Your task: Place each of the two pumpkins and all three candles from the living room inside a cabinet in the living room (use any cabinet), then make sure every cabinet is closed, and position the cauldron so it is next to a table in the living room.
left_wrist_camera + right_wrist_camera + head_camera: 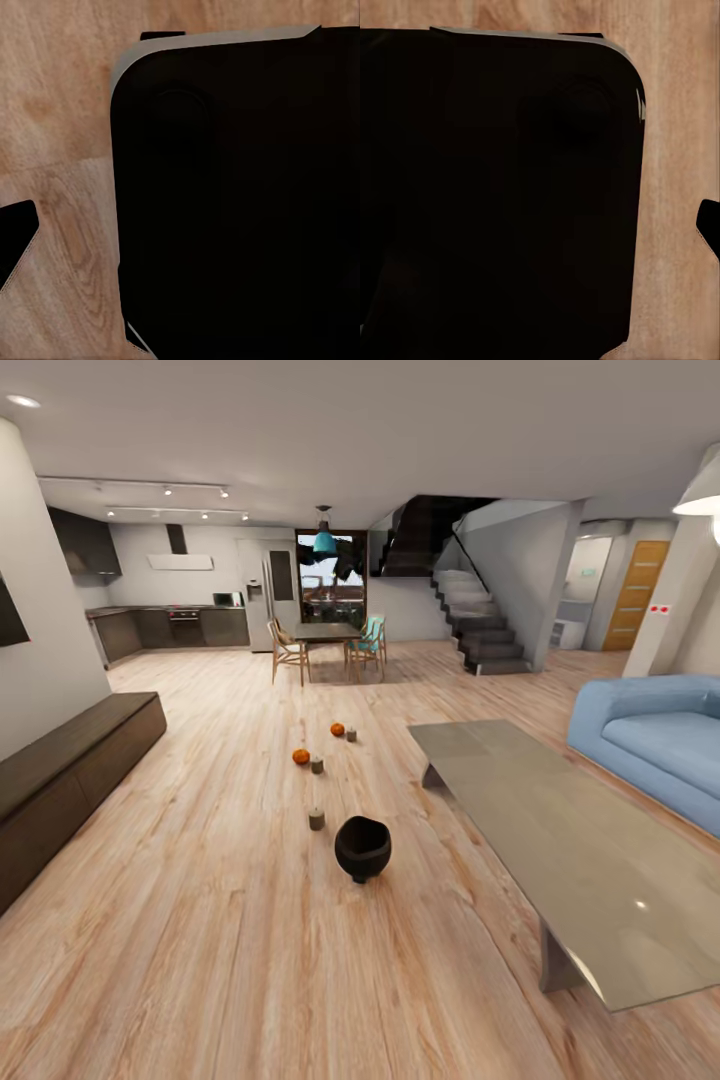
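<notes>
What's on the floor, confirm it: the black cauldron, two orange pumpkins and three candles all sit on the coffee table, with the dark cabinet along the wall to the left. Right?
Not quite. In the head view the cauldron, both pumpkins and the three candles sit on the wooden floor, beside the coffee table, not on it. The dark cabinet does run along the left wall.

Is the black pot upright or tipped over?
Upright. The cauldron stands on the floor, its mouth facing up.
</notes>
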Controlling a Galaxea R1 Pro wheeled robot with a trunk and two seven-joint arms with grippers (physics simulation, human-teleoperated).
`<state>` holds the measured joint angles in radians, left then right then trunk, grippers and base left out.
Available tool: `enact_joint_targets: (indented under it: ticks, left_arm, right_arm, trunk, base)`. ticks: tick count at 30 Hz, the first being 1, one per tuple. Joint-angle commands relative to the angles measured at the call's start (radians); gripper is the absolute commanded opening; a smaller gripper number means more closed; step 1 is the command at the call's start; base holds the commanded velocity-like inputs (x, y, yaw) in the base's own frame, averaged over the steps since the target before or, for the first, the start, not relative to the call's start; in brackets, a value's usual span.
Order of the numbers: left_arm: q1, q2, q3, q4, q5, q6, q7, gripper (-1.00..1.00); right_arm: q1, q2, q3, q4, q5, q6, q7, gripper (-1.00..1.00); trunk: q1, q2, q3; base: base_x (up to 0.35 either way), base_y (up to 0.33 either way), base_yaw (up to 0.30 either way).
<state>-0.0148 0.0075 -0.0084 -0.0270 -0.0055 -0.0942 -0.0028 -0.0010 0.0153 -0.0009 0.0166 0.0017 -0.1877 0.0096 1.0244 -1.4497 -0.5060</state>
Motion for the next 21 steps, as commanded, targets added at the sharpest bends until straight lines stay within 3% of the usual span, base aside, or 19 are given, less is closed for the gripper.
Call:
enact_joint_targets:
  ticks: [1, 21]
  left_arm:
    - [-0.001, 0.0, -0.001, 0.001, -0.001, -0.004, 0.0, 1.0]
    - [-0.001, 0.003, -0.001, 0.001, -0.001, -0.004, 0.0, 1.0]
  right_arm:
    - [-0.001, 0.0, 0.0, 0.002, 0.0, -0.006, 0.001, 1.0]
    - [-0.001, 0.0, 0.0, 0.002, 0.0, -0.007, 0.001, 1.0]
  trunk:
    - [0.001, 0.0, -0.001]
    - [0.001, 0.0, -0.001]
  base:
    - [0.333, 0.0, 0.0]
    - [0.333, 0.0, 0.0]
